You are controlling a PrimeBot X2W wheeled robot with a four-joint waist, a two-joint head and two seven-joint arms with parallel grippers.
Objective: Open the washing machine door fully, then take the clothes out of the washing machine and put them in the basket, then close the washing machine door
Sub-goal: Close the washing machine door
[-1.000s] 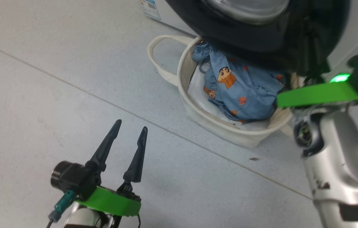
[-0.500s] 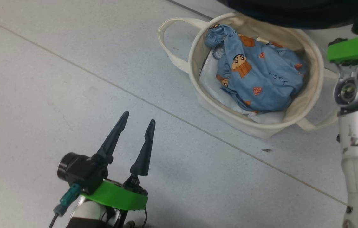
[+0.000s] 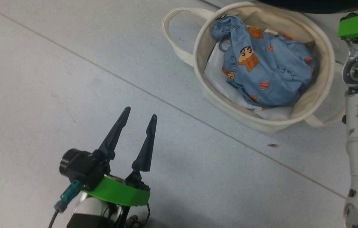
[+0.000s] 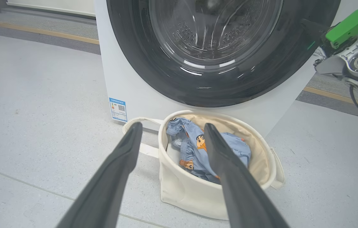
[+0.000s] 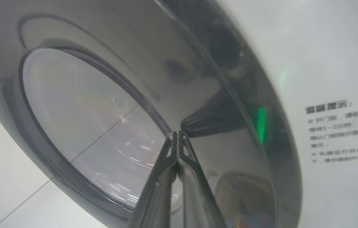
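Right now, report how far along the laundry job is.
Done: the clothes lie in the basket. In hand: the right gripper, shut, has its tips at the washing machine door, which looks closed or nearly so. Remaining: latching it, if unlatched. The left gripper hangs open.

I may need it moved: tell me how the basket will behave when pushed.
The basket has a soft-looking canvas wall, so it would probably dent before sliding. Holding little but the clothes, it is likely light.
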